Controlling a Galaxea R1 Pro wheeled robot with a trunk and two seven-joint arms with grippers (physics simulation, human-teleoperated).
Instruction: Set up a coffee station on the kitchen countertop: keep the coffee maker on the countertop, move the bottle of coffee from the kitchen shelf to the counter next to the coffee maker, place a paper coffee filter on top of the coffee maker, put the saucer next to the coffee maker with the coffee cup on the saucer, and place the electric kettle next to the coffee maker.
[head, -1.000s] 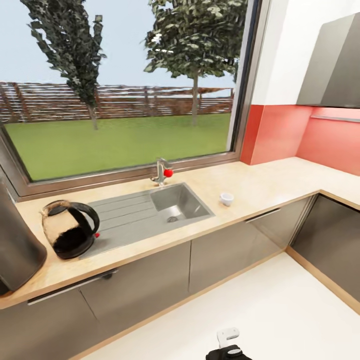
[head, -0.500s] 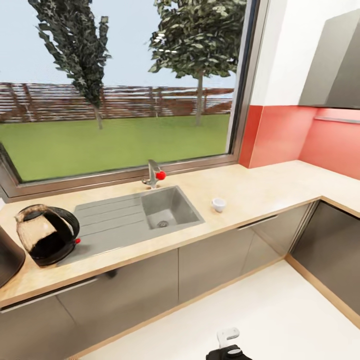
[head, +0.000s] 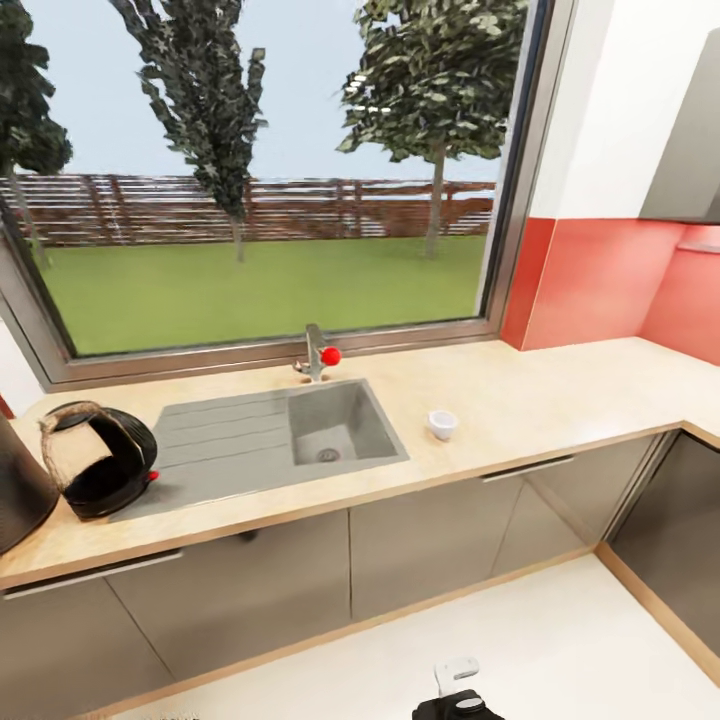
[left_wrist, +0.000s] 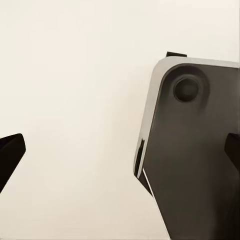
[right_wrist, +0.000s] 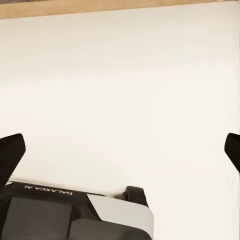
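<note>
The electric kettle (head: 95, 470), black with an arched handle, stands on the wooden countertop (head: 540, 400) left of the sink's drainboard. A small white coffee cup (head: 441, 424) sits on the counter right of the sink, with no saucer under it. A dark rounded body (head: 15, 490) is cut off by the frame's left edge beside the kettle; I cannot tell what it is. My left gripper (left_wrist: 120, 155) is open over pale floor and the robot's dark base. My right gripper (right_wrist: 120, 152) is open too, with nothing between its fingers.
A steel sink (head: 335, 435) with a red-knobbed faucet (head: 317, 355) sits under a large window. Grey cabinet fronts (head: 430, 520) run below the counter, which turns a corner at the right by a red backsplash (head: 600, 285). White floor (head: 500, 630) lies between me and the cabinets.
The head camera has moved, so the whole counter scene has shifted in the picture. The kettle, cup and sink keep their places on the counter.
</note>
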